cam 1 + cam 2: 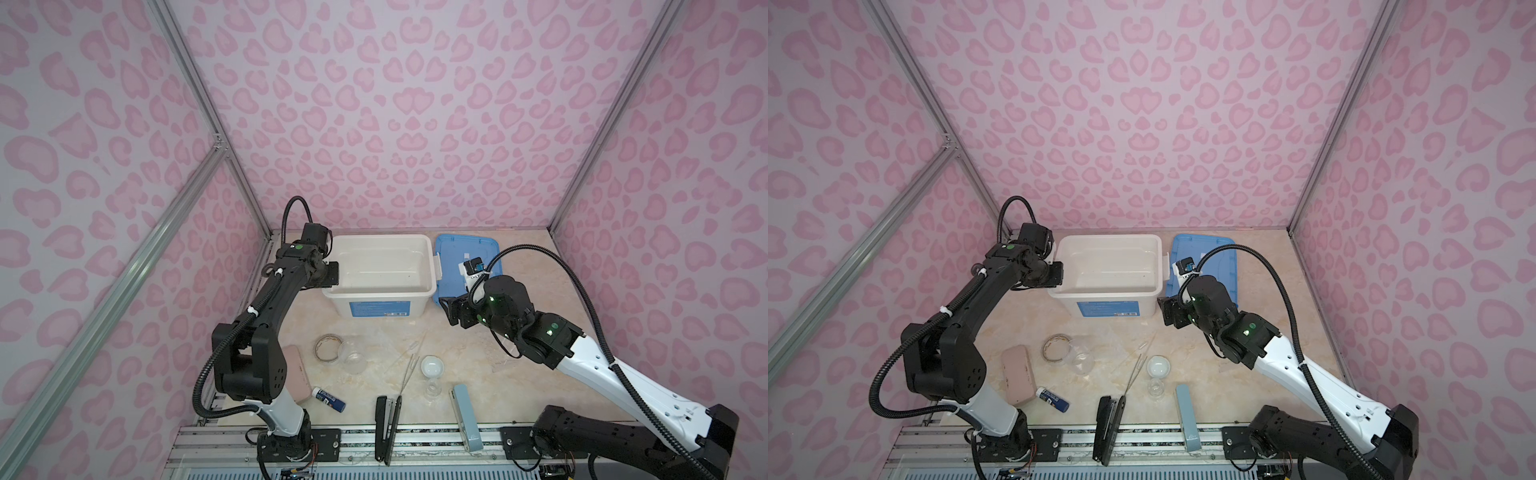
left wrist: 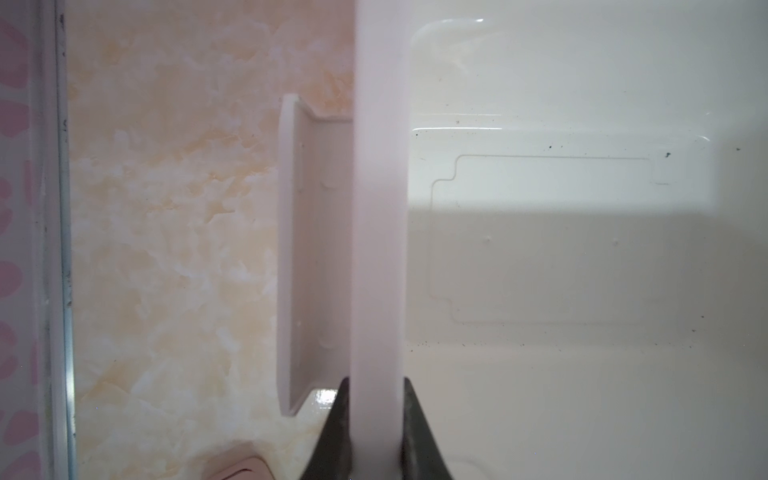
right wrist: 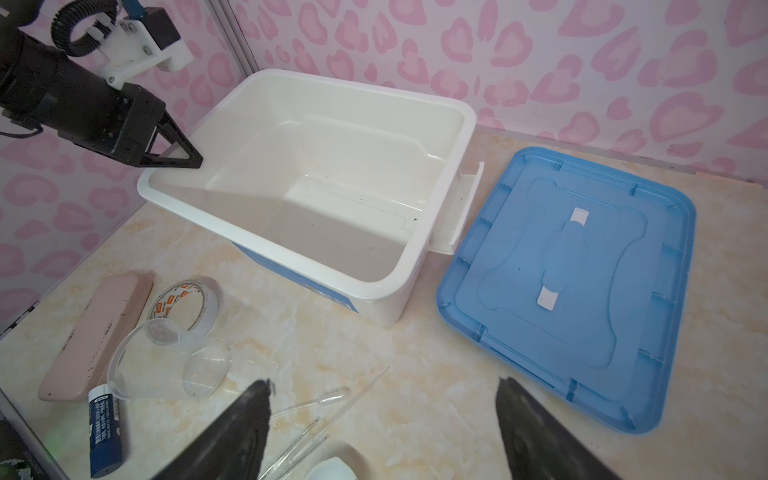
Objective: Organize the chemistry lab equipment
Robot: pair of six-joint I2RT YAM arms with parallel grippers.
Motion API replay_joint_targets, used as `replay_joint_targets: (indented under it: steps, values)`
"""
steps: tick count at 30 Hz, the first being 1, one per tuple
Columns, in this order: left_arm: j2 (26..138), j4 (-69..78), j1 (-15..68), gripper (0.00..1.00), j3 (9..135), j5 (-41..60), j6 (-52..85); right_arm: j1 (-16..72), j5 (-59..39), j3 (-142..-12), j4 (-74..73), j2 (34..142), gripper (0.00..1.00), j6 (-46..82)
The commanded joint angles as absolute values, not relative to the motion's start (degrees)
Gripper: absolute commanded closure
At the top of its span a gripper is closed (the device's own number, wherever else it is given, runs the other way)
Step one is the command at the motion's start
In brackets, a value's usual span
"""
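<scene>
Two grippers show. The left gripper (image 2: 376,390) has its two fingers (image 2: 338,419) pinched narrow on the side rim of one white bin (image 3: 353,87), one finger outside the wall and one inside. The bin's latch flap hangs just beyond the outer finger.

The right gripper (image 3: 382,386) has its two fingers (image 3: 249,424) spread wide with nothing between them. It is held above the table, apart from the bin, and one blue lid (image 3: 582,282) lies flat beyond one finger.

The lab pieces all lie on the table. Nearest that gripper's other finger are two thin droppers (image 3: 328,395) and one rod (image 3: 299,440), with the droppers' tips reaching toward the gap between the fingers. Farther out on that side, one clear beaker (image 3: 141,361) lies on its side just beside the tape roll (image 3: 208,370). One white dish (image 1: 432,366) and one small clear jar (image 1: 434,389) sit just beside each other, near the right fingers.

Well apart from both pairs of fingers are:
- one tape roll (image 3: 208,309)
- one glue stick (image 3: 104,432)
- one pink case (image 3: 95,332)
- two staplers, one black stapler (image 1: 386,428) and one pale-blue stapler (image 1: 465,415)
</scene>
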State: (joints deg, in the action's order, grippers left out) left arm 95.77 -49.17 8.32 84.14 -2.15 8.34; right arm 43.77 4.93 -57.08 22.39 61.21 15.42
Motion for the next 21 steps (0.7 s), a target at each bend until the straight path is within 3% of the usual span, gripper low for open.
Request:
replay_joint_targets:
  steps: [1, 4, 7, 12, 15, 17, 21]
  values:
    - [95.8, -49.9, 8.6, 0.88, 83.6, -1.4, 5.8, 43.9, 5.5, -56.3, 21.4, 60.6, 0.14, 15.6]
    - [96.2, -50.4, 8.5, 0.81, 84.5, -2.6, 6.4, 43.8, 5.9, -55.9, 21.4, 60.1, 0.14, 15.5]
    - [96.1, -50.3, 8.5, 0.67, 85.0, -3.7, 7.5, 43.9, 5.9, -55.5, 21.3, 59.7, 0.14, 15.7]
    - [93.7, -50.6, 8.5, 0.26, 86.9, -4.2, 9.6, 43.9, 4.2, -55.5, 21.4, 59.0, 0.11, 14.5]
    - [91.4, -53.8, 8.6, 0.07, 90.3, -4.5, 12.4, 43.8, 3.0, -55.6, 21.5, 58.4, 0.07, 13.4]
    - [88.9, -54.1, 8.7, 0.0, 91.3, -2.6, 13.1, 43.9, 3.1, -55.8, 21.7, 58.0, 0.05, 13.0]
    - [86.5, -55.7, 8.8, 0.02, 93.3, 1.3, 14.5, 43.9, 4.4, -55.9, 21.9, 58.3, 0.05, 12.9]
